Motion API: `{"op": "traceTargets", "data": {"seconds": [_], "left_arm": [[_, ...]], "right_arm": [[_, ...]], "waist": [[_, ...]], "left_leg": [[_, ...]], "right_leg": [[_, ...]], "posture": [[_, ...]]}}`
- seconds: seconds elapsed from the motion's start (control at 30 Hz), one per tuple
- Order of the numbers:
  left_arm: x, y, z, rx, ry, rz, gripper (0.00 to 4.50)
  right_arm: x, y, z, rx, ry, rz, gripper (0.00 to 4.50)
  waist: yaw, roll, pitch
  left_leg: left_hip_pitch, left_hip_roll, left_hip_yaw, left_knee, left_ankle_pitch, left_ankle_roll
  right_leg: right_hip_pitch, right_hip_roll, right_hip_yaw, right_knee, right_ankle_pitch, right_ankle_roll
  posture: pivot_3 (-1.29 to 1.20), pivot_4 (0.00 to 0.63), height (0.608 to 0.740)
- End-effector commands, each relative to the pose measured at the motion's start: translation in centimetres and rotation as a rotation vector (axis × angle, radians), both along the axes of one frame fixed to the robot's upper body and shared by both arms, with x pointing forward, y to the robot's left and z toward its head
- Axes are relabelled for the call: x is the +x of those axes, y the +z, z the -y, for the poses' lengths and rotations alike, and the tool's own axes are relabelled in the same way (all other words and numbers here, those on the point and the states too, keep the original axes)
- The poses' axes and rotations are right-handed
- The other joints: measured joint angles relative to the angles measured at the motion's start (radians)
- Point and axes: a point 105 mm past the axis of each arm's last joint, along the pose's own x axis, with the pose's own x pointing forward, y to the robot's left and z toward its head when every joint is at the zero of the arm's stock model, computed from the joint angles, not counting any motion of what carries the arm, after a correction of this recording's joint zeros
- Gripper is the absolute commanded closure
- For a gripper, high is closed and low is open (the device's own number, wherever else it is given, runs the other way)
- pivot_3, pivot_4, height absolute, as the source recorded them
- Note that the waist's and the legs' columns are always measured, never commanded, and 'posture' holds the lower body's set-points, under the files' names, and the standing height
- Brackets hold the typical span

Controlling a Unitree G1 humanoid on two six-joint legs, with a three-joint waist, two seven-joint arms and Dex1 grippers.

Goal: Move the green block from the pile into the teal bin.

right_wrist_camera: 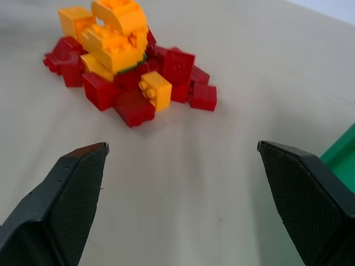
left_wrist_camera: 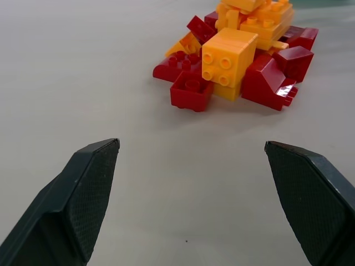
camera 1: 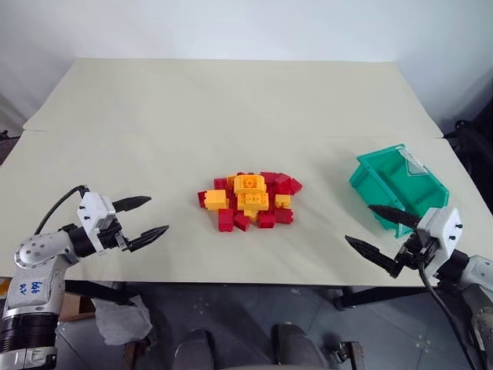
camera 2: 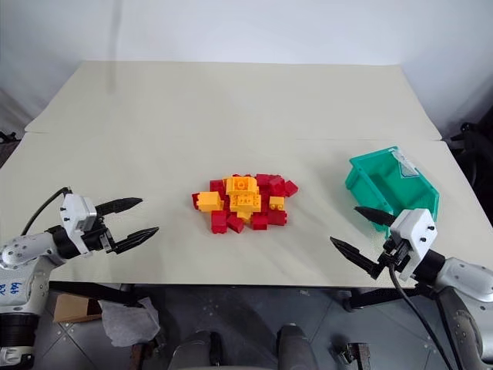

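I'm looking down on a wide beige table (camera 1: 231, 100) with a seam running across it, set against a pale wall, with grey floor below its near edge. The pile (camera 1: 248, 200) of red and yellow bricks sits mid-table, and from the right wrist I catch only a sliver of the green block (right_wrist_camera: 132, 68) wedged under the yellow bricks. The teal bin (camera 1: 400, 185) stands well to the right of the pile; left gripper (camera 1: 142, 217) and right gripper (camera 1: 377, 231) both hang spread wide over the near edge, holding nothing
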Motion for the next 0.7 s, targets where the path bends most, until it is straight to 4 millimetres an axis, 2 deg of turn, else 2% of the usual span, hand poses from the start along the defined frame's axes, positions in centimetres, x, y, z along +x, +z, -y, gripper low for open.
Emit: {"op": "traceTargets", "data": {"seconds": [0.03,0.2,0.4,0.57,0.67,0.7], "left_arm": [[-0.1,1.3,0.1,-0.001,0.015,0.046,0.04],[-0.4,1.9,0.2,-0.085,0.031,0.053,0.04],[-1.3,1.8,-1.7,-0.134,0.085,0.028,0.04],[-2.3,-0.2,-4.7,-0.120,0.183,-0.045,0.04],[-2.6,-0.6,-4.8,-0.136,0.183,-0.065,0.04],[-2.6,-0.6,-4.5,-0.144,0.173,-0.066,0.22]], "right_arm": [[0.0,1.1,0.3,-0.016,-0.004,0.050,0.00],[0.3,1.0,-0.4,0.026,0.007,0.057,0.00],[0.8,2.0,-3.1,0.122,0.076,0.105,0.00],[0.5,3.1,-5.4,0.148,0.152,0.141,0.00],[0.3,3.0,-5.3,0.139,0.145,0.137,0.00],[0.2,2.8,-5.1,0.124,0.144,0.129,0.00]], "waist": [[0.000,0.000,0.000],[-0.003,0.000,0.000],[-0.004,0.000,0.000],[-0.006,0.000,0.000],[-0.003,-0.001,0.000],[0.000,-0.002,0.000]], "left_leg": [[0.000,0.000,0.000,0.000,0.000,0.000],[0.000,0.000,0.000,0.000,0.000,0.000],[0.000,0.000,0.000,0.000,0.000,0.000],[0.000,0.000,0.000,0.000,0.000,0.000],[0.000,0.000,0.000,-0.001,0.000,0.000],[0.000,0.000,0.000,-0.001,0.000,0.000]], "right_leg": [[0.000,0.000,0.000,0.000,0.000,0.000],[0.000,0.000,0.000,0.000,0.000,0.000],[0.000,0.000,0.000,0.001,0.000,0.000],[-0.001,0.000,0.000,0.000,0.000,0.000],[-0.001,0.000,0.000,0.000,0.000,0.000],[-0.001,0.000,0.000,0.000,0.000,0.000]], "posture": [[0.00,0.150,0.740],[0.00,0.150,0.740],[0.00,0.150,0.740],[0.00,0.150,0.740],[0.00,0.150,0.740],[0.00,0.150,0.740]]}}
